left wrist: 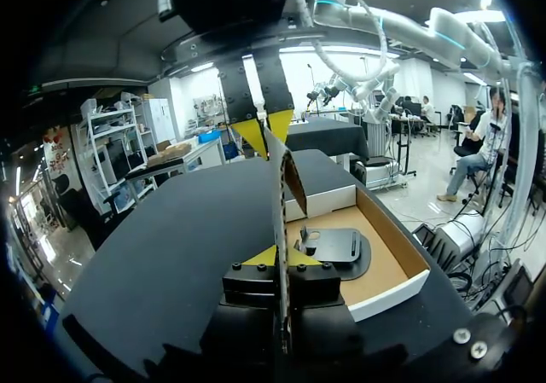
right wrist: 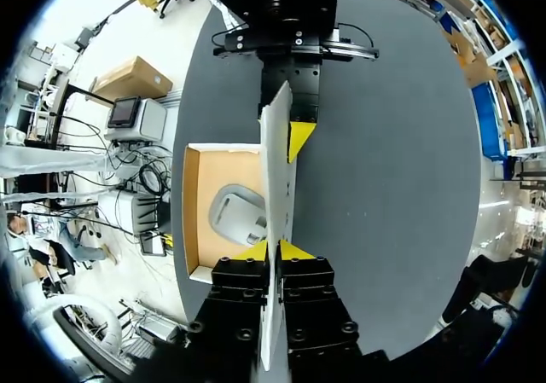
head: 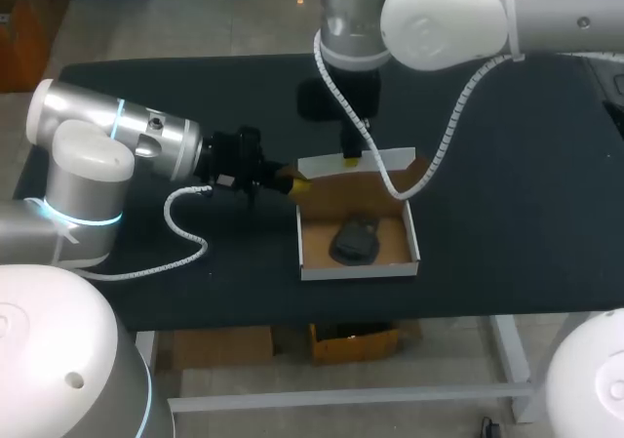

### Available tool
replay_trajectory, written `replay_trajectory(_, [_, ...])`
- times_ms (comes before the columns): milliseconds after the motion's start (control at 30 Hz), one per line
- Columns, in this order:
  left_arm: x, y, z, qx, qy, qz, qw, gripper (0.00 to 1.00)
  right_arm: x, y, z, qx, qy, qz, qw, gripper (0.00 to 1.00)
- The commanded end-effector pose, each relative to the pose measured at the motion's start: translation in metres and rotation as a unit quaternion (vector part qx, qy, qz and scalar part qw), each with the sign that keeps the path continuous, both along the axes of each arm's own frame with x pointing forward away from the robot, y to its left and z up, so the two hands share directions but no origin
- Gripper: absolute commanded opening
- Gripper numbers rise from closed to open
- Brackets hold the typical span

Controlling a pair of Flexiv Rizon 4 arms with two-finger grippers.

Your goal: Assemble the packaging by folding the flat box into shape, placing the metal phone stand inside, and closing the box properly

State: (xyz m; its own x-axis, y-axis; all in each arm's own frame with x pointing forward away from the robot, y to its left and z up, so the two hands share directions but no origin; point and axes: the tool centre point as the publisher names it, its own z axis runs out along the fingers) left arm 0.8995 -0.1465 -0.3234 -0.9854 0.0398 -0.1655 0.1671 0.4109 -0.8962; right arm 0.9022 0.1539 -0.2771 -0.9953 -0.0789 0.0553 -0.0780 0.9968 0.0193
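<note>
The left hand (head: pixel 295 185) pinched the left end of the raised far flap (head: pixel 375 157) of the box (head: pixel 359 267); the right hand (head: pixel 349 162) pinched its top. The phone stand (head: pixel 355 240) lay inside.

A black table (head: pixel 526 194) with a plain, dark, matte top stretches across the whole working area.

Holding left gripper (head: pixel 295 184) level from the side, right gripper (head: pixel 349 162) pointing straight down, fingers (left wrist: pixel 258 258) of both clamped on box flap (right wrist: pixel 275 170).
</note>
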Motion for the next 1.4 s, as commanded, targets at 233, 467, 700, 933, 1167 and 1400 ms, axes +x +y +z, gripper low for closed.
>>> replay_trajectory(233, [-0.002,-0.001,-0.004,-0.001,-0.001,-0.001,1.000,0.00,-0.003,0.002,0.007,0.005,-0.016,0.005,1.000,0.00])
replay_trajectory(467, [-0.002,-0.001,-0.004,-0.001,-0.001,-0.001,1.000,0.00,-0.009,-0.001,0.026,0.047,-0.023,0.014,0.999,1.00])
replay_trajectory(700, [-0.002,-0.001,-0.004,-0.001,-0.001,-0.001,1.000,0.00,-0.010,-0.016,0.046,0.121,-0.018,0.013,0.992,1.00])
replay_trajectory(933, [-0.002,-0.001,-0.004,-0.001,-0.001,-0.001,1.000,0.00,-0.007,-0.028,0.056,0.161,-0.018,-0.005,0.987,1.00])
replay_trajectory(1167, [-0.002,-0.001,-0.004,-0.001,-0.001,-0.001,1.000,0.00,-0.005,-0.033,0.066,0.163,-0.023,-0.037,0.986,1.00])
replay_trajectory(1400, [-0.002,-0.001,-0.004,-0.001,-0.001,-0.001,1.000,0.00,0.002,-0.045,0.074,0.181,-0.017,-0.093,0.979,1.00])
